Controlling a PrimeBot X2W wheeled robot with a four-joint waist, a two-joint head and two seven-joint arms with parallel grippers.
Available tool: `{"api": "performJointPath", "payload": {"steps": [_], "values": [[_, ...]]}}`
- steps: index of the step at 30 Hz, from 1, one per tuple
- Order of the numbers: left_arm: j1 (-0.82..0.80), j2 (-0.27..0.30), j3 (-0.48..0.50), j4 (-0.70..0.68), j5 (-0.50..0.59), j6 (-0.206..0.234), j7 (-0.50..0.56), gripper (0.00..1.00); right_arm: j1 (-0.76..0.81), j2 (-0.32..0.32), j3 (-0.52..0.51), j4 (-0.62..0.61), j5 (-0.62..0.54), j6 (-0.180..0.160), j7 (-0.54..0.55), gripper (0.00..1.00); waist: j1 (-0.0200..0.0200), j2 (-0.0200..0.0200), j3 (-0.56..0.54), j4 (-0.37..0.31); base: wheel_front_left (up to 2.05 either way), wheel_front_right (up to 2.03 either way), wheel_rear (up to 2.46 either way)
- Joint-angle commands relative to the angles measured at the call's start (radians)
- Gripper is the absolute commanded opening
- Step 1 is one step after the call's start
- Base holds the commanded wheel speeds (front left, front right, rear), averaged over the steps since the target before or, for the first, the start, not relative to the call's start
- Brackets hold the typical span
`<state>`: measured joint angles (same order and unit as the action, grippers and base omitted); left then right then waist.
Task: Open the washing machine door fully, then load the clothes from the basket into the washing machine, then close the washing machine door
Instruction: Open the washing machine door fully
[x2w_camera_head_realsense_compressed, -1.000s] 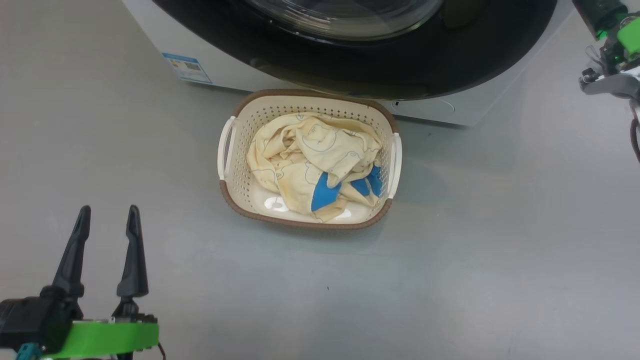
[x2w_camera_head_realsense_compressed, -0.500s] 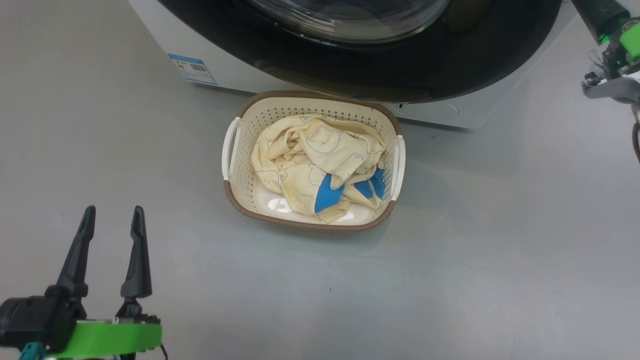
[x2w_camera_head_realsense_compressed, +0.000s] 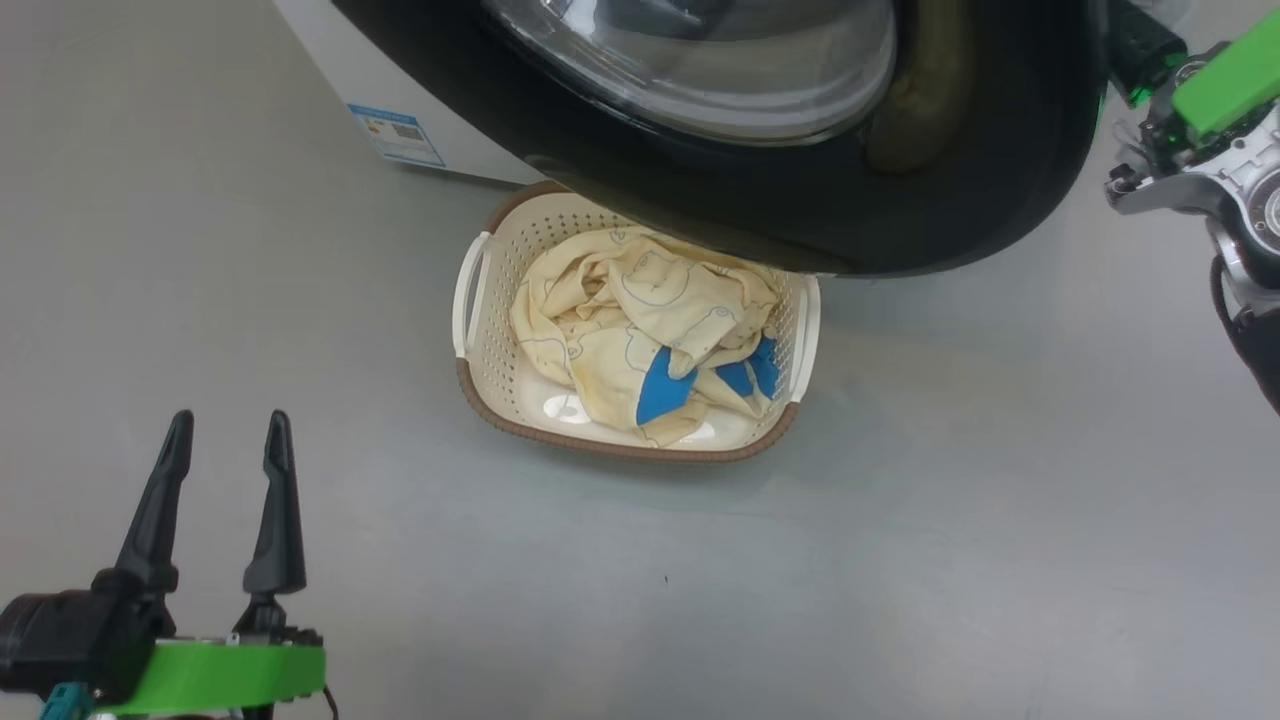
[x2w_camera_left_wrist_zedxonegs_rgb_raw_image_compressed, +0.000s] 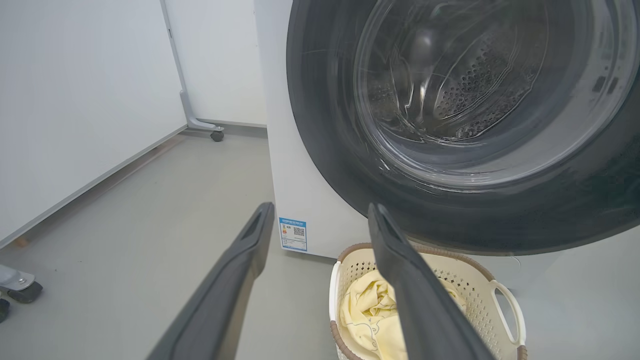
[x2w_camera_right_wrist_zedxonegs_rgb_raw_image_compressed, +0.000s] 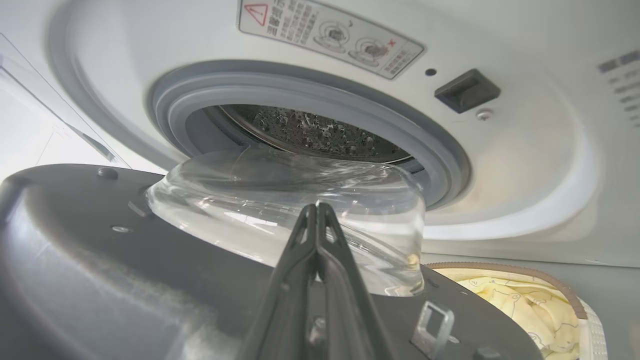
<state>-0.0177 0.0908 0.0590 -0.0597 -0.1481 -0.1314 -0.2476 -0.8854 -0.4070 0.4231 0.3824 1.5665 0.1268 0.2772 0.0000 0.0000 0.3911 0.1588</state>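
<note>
Head view: the left pincer (x2w_camera_head_realsense_compressed: 230, 420) sits low left, fingers apart, empty; the door (x2w_camera_head_realsense_compressed: 700, 200) overhangs the far edge of the basket (x2w_camera_head_realsense_compressed: 600, 445), which holds the clothes (x2w_camera_head_realsense_compressed: 620, 320) on the floor (x2w_camera_head_realsense_compressed: 900, 550).

Left wrist view: the washing machine (x2w_camera_left_wrist_zedxonegs_rgb_raw_image_compressed: 285, 150) stands just behind the basket.

Right wrist view: the right pincer (x2w_camera_right_wrist_zedxonegs_rgb_raw_image_compressed: 316, 207), fingers pressed together on nothing, lies along the half-open door's inner face; it could skid off the smooth glass (x2w_camera_right_wrist_zedxonegs_rgb_raw_image_compressed: 240, 220), letting the door swing back.
</note>
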Motion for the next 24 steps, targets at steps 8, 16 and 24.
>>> {"api": "performJointPath", "payload": {"steps": [8, 16, 24], "values": [[-0.022, 0.011, 0.043, -0.026, 0.000, 0.001, -0.014, 1.00, 0.033, 0.028, 0.026, -0.062, 0.005, 0.004, 0.023, 0.00, 0.0000, 0.0000, -0.013, -0.020, 0.00, 0.00, 0.00], [-0.021, 0.005, 0.047, -0.022, 0.000, 0.001, -0.014, 1.00, 0.063, 0.051, 0.071, -0.096, -0.004, 0.004, 0.043, 0.00, 0.0000, 0.0000, -0.038, -0.044, 0.00, 0.00, 0.00], [-0.019, 0.006, 0.047, -0.013, 0.000, 0.001, -0.014, 1.00, 0.100, 0.077, 0.128, -0.140, -0.011, 0.004, 0.054, 0.00, 0.0000, 0.0000, -0.080, -0.077, 0.00, 0.00, 0.00]]}}
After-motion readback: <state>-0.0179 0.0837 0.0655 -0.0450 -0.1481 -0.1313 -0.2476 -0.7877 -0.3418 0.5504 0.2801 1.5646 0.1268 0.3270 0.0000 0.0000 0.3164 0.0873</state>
